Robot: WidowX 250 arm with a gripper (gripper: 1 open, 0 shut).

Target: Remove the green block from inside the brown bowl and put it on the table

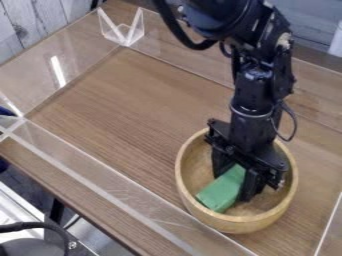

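The green block (221, 190) lies tilted inside the brown bowl (195, 187), which sits on the table (120, 100) at the lower right. My black gripper (245, 176) points down into the bowl, and its fingers are shut on the block's upper right end. The block's lower left end sticks out toward the bowl's near rim. The arm rises from the bowl to the top of the view.
Low clear acrylic walls (80, 170) border the tabletop, with a clear corner bracket (123, 28) at the far back. Bare wood-grain surface stretches left of the bowl. Part of another dark robot arm (34, 243) shows at the bottom left, outside the wall.
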